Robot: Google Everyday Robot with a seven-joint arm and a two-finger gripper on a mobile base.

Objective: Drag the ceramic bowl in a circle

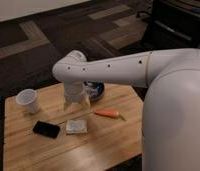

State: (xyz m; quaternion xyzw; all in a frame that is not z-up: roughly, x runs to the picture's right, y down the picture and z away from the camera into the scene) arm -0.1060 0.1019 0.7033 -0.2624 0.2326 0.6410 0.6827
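The ceramic bowl (96, 90) is dark blue and glossy, and sits at the far middle of the wooden table (108, 145). My white arm hides part of it. My gripper (76, 104) hangs down from the wrist just left of the bowl and ends well above the table top at the bowl's left rim. It does not touch the bowl.
A white cup (28, 100) stands at the far left of the table. A black phone (46, 129) and a small wrapped packet (76, 126) lie in the middle. An orange carrot (107, 113) lies right of the gripper. Dark patterned carpet surrounds the table.
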